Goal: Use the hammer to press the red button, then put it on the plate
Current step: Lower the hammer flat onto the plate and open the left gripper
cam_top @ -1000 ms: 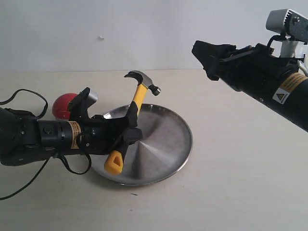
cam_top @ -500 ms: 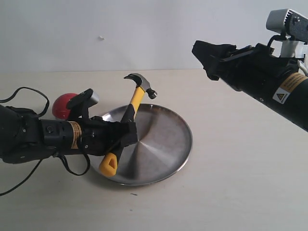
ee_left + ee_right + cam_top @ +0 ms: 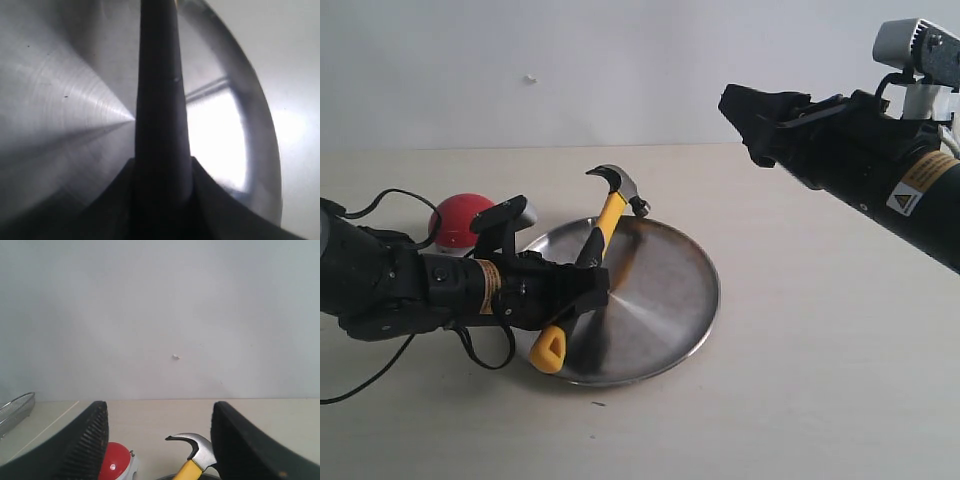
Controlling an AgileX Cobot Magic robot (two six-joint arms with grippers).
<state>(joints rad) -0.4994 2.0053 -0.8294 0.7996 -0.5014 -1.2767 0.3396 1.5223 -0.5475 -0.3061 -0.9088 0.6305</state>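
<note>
Exterior view: left fingers (image 3: 588, 292) clamp hammer (image 3: 611, 213) handle over plate (image 3: 665, 290); right fingers (image 3: 92, 440) spread apart.

No wording can be read. The right arm (image 3: 860, 165) carries an orange label (image 3: 928, 170) with print too small to make out. Beside it is a white square with a black warning triangle (image 3: 902, 201). The left arm (image 3: 410, 285) wears an orange label band (image 3: 486, 286), equally illegible.

beige table (image 3: 800, 390) is meeting a plain white wall (image 3: 640, 60); tiny white speck (image 3: 530, 78) is sticking on it; wire basket (image 3: 12, 415) is peeking in.
</note>
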